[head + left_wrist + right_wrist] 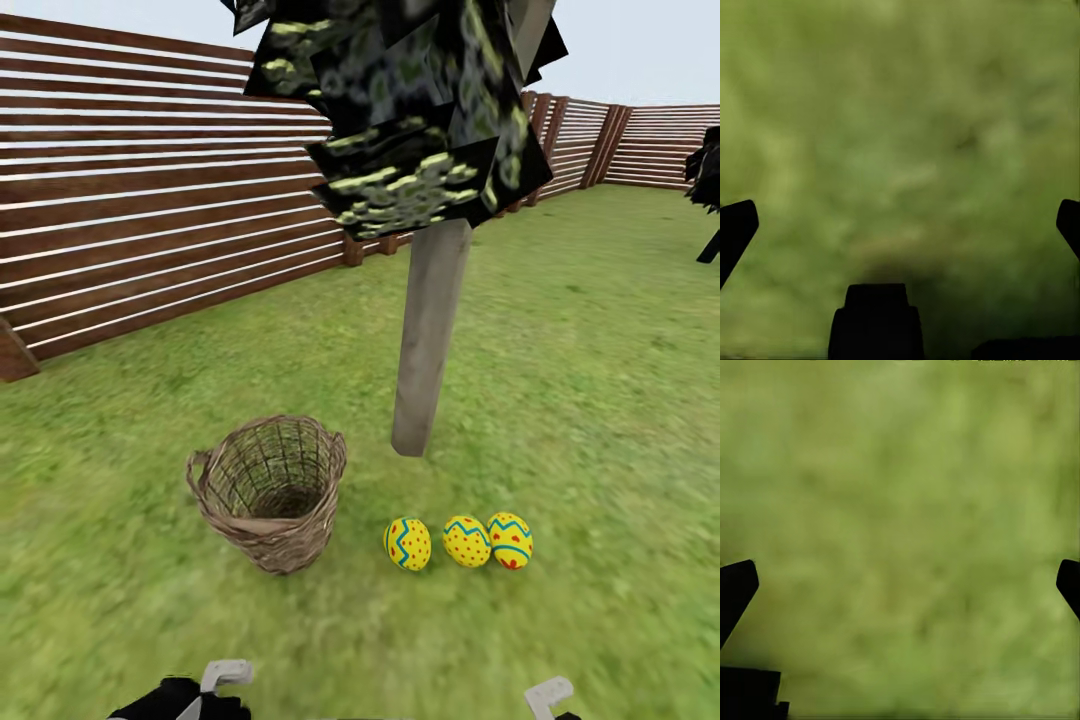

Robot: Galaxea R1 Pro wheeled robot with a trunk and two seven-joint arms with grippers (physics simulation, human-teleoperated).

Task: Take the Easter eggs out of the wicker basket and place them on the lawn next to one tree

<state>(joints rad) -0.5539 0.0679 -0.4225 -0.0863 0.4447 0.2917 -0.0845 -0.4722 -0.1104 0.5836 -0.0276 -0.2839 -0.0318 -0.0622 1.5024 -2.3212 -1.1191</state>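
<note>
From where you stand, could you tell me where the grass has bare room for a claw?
Bare lawn lies right of the tree, and between the wicker basket and the fence. It is crowded below the trunk, where three Easter eggs lie in a row.

A brown wooden fence of horizontal slats is seen running along the left side and receding toward the far right, where it turns a corner and is continued across the back. Thin pale gaps are shown between its slats, and darker posts are set at intervals. A pale grey, overcast sky is seen above it. Flat, even daylight is cast, with only faint shadows.
</note>
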